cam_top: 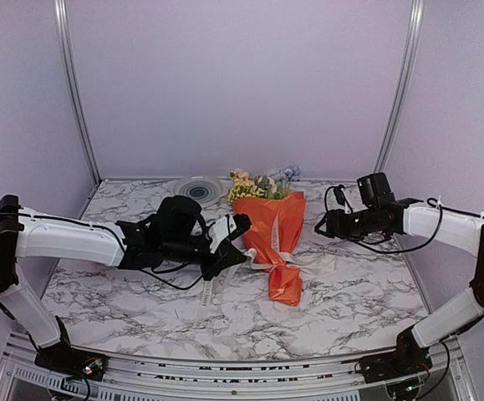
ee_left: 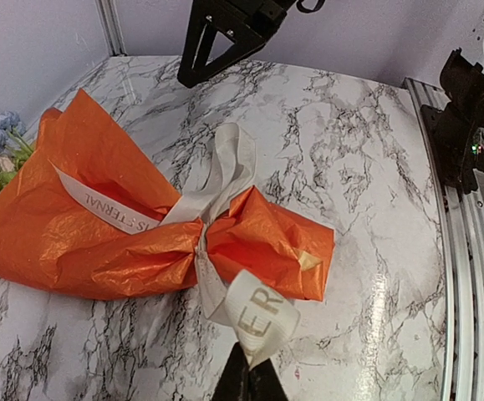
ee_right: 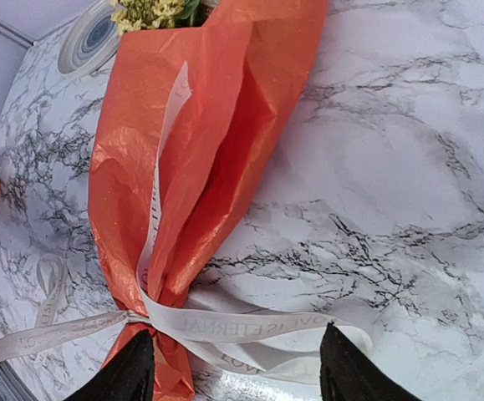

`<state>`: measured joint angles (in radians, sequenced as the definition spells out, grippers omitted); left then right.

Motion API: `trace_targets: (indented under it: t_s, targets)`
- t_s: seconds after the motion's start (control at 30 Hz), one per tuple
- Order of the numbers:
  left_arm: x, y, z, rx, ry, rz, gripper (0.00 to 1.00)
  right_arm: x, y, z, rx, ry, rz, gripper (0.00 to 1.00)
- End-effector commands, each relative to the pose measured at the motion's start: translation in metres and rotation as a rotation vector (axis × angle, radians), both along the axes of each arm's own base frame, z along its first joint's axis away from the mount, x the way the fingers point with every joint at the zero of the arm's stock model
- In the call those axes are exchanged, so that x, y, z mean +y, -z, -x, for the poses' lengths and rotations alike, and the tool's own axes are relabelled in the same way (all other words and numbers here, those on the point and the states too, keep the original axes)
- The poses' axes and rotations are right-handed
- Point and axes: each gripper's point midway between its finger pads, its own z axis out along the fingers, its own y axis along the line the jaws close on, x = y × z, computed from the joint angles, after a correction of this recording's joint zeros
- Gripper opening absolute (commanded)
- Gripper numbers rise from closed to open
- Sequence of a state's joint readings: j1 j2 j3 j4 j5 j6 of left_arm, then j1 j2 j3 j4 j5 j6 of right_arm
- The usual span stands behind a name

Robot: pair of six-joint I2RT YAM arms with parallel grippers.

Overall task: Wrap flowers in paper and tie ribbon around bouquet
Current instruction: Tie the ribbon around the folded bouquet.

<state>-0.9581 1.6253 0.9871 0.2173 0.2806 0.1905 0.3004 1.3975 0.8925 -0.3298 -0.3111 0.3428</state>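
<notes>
The bouquet point(cam_top: 277, 238) lies at the centre of the table point(cam_top: 350, 309), flowers point(cam_top: 258, 184) toward the far edge, with the ribbon point(ee_left: 225, 171) cinched round its waist. The left gripper point(ee_left: 247, 380) pinches one ribbon tail in its fingers. The right gripper point(ee_right: 237, 368) has its fingers wide and empty. A one-sided pull could drag the bouquet or loosen the knot point(ee_left: 201, 232).

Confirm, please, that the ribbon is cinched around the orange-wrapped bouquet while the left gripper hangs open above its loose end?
Not quite: the left gripper is shut on the loose end of the ribbon, not open above it, as the left wrist view shows. The ribbon is indeed cinched around the orange-wrapped bouquet.
</notes>
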Motion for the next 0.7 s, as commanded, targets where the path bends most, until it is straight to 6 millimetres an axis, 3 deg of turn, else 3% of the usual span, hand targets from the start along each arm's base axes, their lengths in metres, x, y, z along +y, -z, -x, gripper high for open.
trace_targets:
  t_s: [0.0, 0.1, 0.23, 0.3, 0.37, 0.43, 0.67]
  targets:
    - [-0.008, -0.005, 0.001, -0.010, 0.019, 0.021, 0.00, 0.015, 0.021, -0.002, 0.034, -0.176, 0.206, 0.67]
    - [-0.008, -0.004, 0.000, -0.010, 0.014, 0.020, 0.00, 0.037, 0.022, -0.006, 0.009, -0.281, 0.229, 0.67]
    - [-0.011, -0.001, -0.002, -0.004, 0.014, 0.014, 0.00, 0.078, 0.026, 0.006, -0.021, -0.448, 0.186, 0.63]
    - [-0.012, 0.002, -0.003, 0.005, 0.011, 0.010, 0.00, 0.097, 0.026, 0.008, -0.049, -0.500, 0.202, 0.58]
    - [-0.013, 0.004, -0.002, 0.012, 0.009, 0.008, 0.00, 0.111, 0.030, 0.005, -0.068, -0.527, 0.241, 0.42]
    - [-0.011, 0.004, -0.003, 0.012, 0.005, 0.006, 0.00, 0.117, 0.037, 0.000, -0.070, -0.531, 0.290, 0.33]
    - [-0.008, 0.008, -0.003, 0.005, -0.001, -0.008, 0.00, 0.115, 0.056, -0.011, -0.019, -0.519, 0.363, 0.32]
